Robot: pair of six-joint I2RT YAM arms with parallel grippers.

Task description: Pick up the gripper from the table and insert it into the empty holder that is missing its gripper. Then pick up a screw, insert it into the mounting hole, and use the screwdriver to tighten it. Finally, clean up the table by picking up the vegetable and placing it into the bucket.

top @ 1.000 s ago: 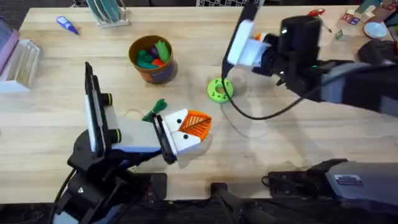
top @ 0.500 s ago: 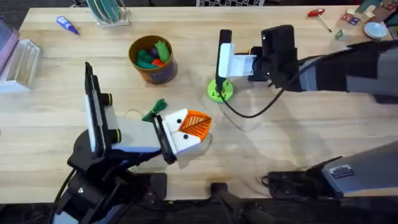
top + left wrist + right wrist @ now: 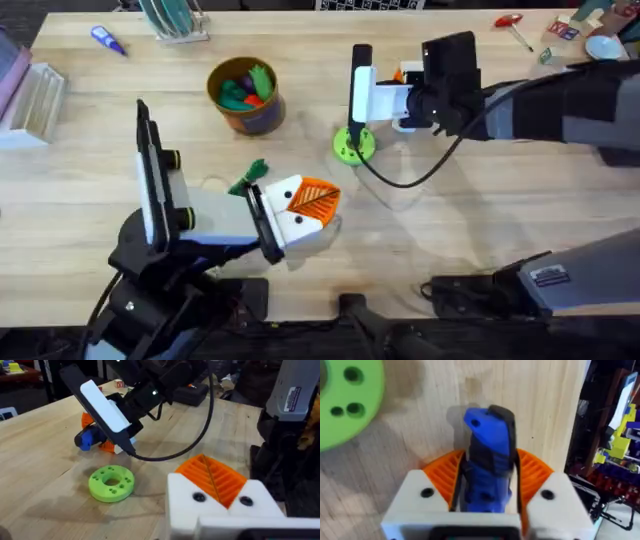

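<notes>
Nearest to the bases, the left gripper (image 3: 300, 212) lay low over the table (image 3: 450, 230) in the same place as a second before, its orange ribbed pad facing up; whether it was open or closed could not be told. The vegetable (image 3: 249, 177) rested just beside it on the wood, unmoved and not yet cleaned up. Farther out stood the green disc (image 3: 353, 146), also where it had been. What changed was the right arm. One second earlier it hung high and large under the overhead camera. It then came down and reached across the middle, and in the last half second it hardly shifted. The right gripper (image 3: 487, 476) was closed on the screwdriver (image 3: 487, 445), which sat between the two orange pads with its far end held low over the table, close beside the disc. Probably the descent was finished and the arm was settling for fine work with the driver, so the tightening step seemed to be near. Whether a screw was already in its hole could not be seen. Farthest away, the bucket (image 3: 243, 112) held other toys and waited for the vegetable.
</notes>
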